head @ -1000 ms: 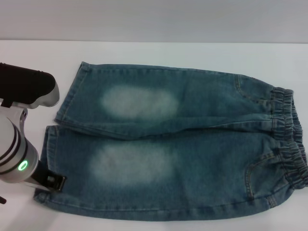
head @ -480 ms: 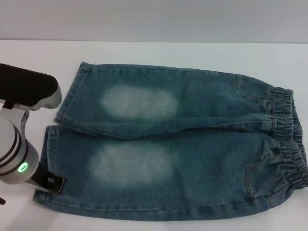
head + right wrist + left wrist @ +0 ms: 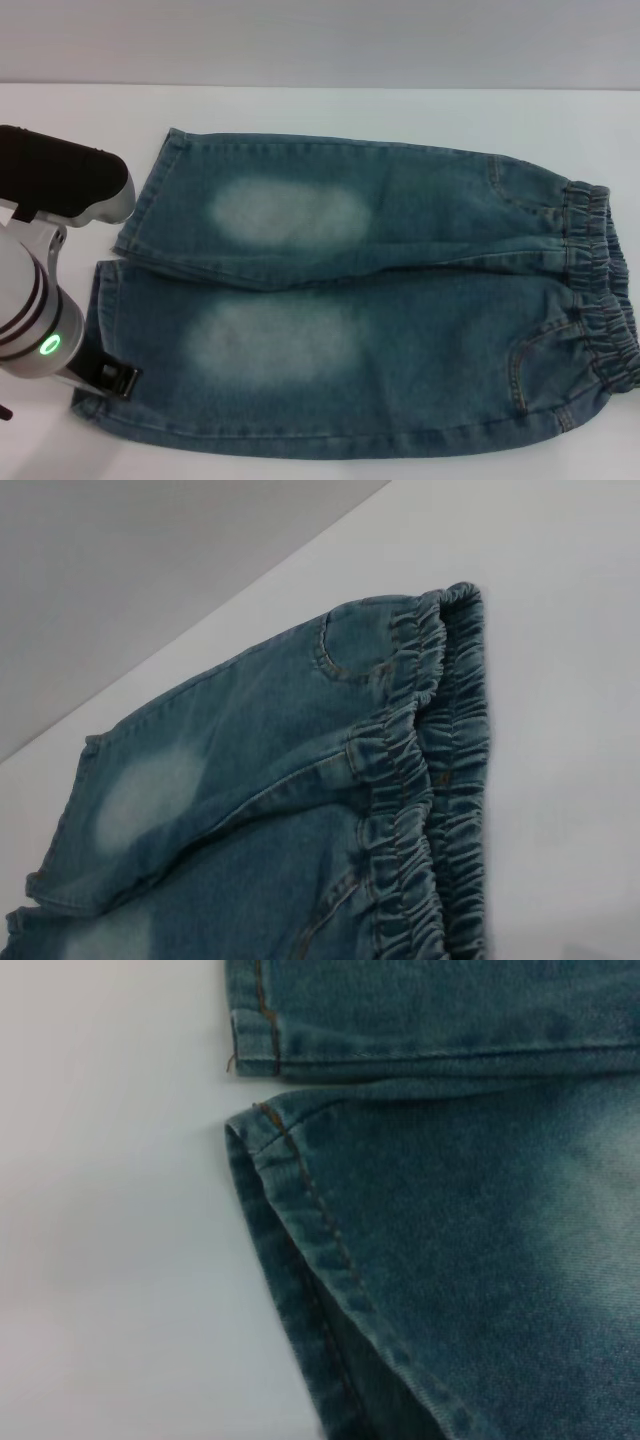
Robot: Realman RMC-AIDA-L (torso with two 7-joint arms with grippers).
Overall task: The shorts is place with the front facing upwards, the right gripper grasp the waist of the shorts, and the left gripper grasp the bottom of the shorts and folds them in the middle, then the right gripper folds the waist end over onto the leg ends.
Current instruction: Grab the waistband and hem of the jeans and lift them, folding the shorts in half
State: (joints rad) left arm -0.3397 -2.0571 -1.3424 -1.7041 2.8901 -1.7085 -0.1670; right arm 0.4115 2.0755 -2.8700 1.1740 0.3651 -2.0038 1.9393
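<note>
The blue denim shorts (image 3: 380,300) lie flat on the white table, front up, with pale faded patches on both thighs. The gathered waist (image 3: 600,280) is at the right, and the two leg hems (image 3: 145,190) point left. My left gripper (image 3: 112,380) sits at the outer corner of the near leg's hem, low over the cloth. The left wrist view shows that stitched hem (image 3: 300,1210) close up, with the far leg's hem corner (image 3: 250,1030) beyond it. In the right wrist view the ruched waistband (image 3: 420,780) appears from above. The right gripper itself is out of view.
The white table (image 3: 80,120) runs bare behind and to the left of the shorts, up to a grey wall. My left arm's silver forearm with its green light (image 3: 47,345) fills the lower left corner. The waistband reaches nearly to the right edge of the head view.
The left arm's black upper section has shifted slightly to the right, toward the shorts. The gripper at the hem corner and the shorts have barely moved.
</note>
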